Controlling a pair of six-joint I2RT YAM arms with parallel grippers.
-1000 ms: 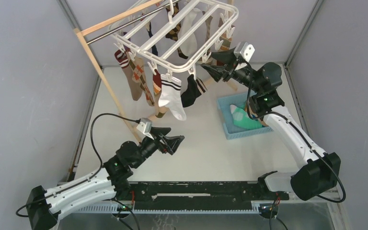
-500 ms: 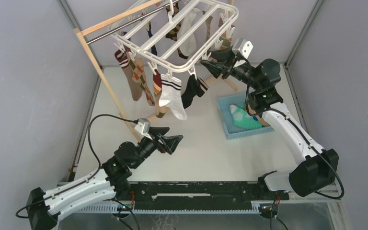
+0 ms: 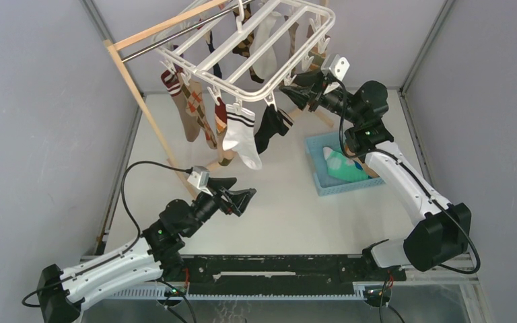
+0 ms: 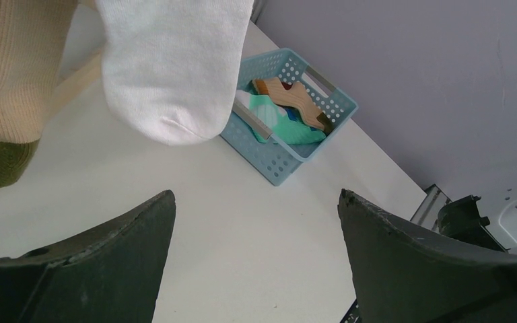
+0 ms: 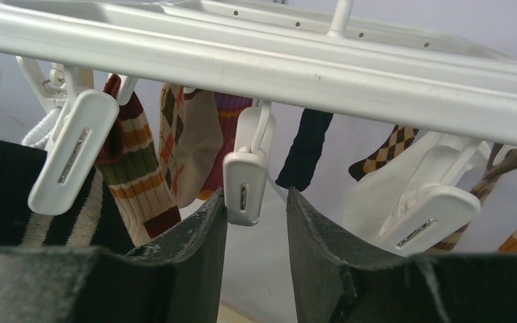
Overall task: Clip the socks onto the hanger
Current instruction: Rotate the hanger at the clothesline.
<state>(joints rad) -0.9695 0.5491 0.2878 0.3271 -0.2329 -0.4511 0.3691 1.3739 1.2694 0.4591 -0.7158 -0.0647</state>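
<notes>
R gripper (image 5: 256, 202) is up at the hanger (image 5: 309, 77) above the bench's far middle, jaws parted either side of one dangling clip (image 5: 245, 185), gripping nothing. Socks (image 4: 286, 118) lie in blue basket (image 4: 269, 161) by right edge, below it. L gripper (image 4: 256, 229) spread wide, empty, near-left.

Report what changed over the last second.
The right tool moved left toward the hanger and now sits open astride an empty clip. Nothing was gripped or released. The left tool barely shifted; the socks stayed in the basket.
</notes>
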